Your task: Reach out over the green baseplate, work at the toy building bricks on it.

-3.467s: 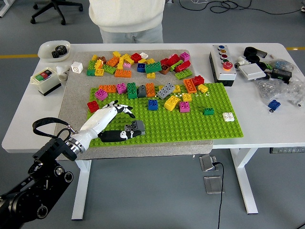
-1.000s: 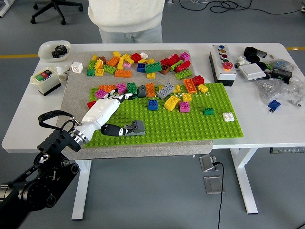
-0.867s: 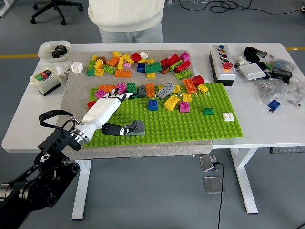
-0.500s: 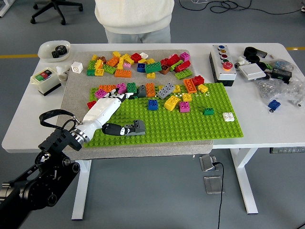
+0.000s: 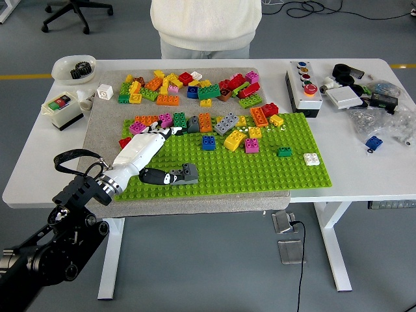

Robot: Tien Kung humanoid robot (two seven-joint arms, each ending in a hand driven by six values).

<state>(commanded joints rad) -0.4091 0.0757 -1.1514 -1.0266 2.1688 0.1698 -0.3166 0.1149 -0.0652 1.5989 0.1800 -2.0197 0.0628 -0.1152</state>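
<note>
My left hand [image 5: 151, 151] lies open on the green baseplate [image 5: 260, 170], fingers reaching the far-left bricks, thumb touching a grey brick [image 5: 186, 173].

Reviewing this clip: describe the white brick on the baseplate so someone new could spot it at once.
Start at the green baseplate covering the table's middle and go to its right edge. There, near the front right corner, sits the white brick, just right of a small dark green brick. It is the only white brick on the plate and stands apart from the colourful row further back.
</note>
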